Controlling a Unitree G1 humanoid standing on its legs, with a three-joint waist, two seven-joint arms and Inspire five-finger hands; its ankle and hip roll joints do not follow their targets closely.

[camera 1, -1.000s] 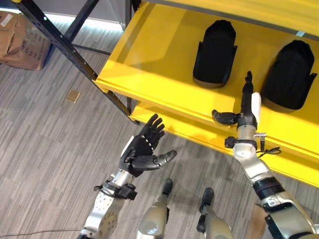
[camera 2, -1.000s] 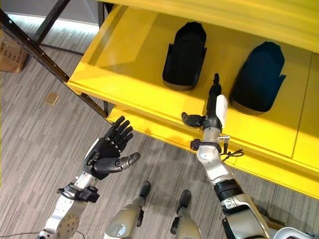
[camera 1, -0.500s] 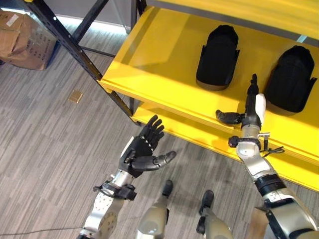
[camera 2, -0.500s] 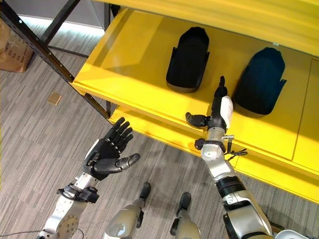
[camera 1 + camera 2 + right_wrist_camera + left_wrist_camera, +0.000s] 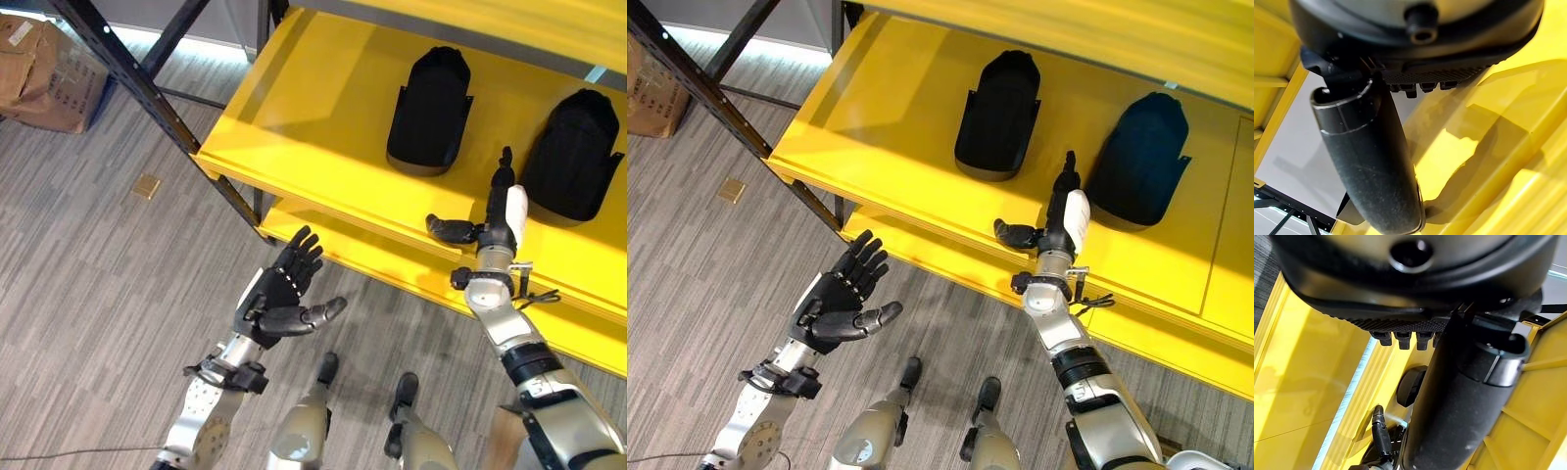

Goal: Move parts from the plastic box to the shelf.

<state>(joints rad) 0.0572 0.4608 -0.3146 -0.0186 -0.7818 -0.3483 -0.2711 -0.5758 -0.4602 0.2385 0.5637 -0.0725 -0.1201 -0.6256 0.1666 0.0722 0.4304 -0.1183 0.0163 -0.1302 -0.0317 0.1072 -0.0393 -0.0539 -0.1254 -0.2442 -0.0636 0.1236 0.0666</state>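
Parts-wise: two moulded black plastic parts (image 5: 429, 110) on yellow metal shelf (image 5: 313, 117). Right hand (image 5: 495, 220) splayed, empty at shelf edge; left hand (image 5: 279, 294) open below. Next, probably back to the box.

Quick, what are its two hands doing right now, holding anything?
Left hand: open, palm up, holding nothing.
Right hand: open, fingers straight over the yellow shelf, holding nothing.

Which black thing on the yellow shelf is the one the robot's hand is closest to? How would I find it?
Find the big yellow shelf and the two black parts lying on it. The right hand reaches up, open, between them, with its fingertips beside the right part. That part lies nearer the shelf's right end; the left part lies alone, farther from the hand.
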